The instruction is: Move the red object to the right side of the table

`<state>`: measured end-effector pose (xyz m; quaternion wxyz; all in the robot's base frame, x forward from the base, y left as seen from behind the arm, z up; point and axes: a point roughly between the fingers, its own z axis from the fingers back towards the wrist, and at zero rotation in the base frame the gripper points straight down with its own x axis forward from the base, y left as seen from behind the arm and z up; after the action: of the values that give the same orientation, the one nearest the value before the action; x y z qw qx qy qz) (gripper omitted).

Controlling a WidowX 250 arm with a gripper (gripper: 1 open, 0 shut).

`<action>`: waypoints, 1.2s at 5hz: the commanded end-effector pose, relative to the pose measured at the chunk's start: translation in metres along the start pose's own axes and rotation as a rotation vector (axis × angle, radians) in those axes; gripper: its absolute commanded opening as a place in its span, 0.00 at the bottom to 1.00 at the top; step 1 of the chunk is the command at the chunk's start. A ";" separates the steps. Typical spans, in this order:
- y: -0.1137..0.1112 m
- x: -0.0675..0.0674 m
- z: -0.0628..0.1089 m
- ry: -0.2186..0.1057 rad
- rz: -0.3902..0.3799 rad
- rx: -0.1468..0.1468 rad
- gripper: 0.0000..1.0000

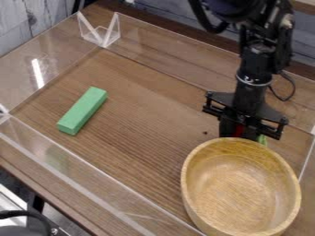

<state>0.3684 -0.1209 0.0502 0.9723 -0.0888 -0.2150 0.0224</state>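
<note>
End effector (250, 131) pinching red object (248, 134) near counter (135, 138) right edge; likely light, rigid, slippery; grip round middle.

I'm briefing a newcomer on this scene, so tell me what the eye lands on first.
The black arm comes down at the right, its gripper shut on the red object, just behind the bowl's rim. The big round wooden bowl fills the near right corner of the table. A flat green block lies alone at the left.
</note>
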 end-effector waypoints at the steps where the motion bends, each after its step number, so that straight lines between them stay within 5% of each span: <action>1: -0.013 0.001 -0.001 -0.019 -0.015 -0.016 0.00; 6: -0.027 -0.035 -0.030 0.018 -0.037 -0.023 0.00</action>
<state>0.3714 -0.1493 0.0411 0.9624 -0.1090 -0.2484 0.0173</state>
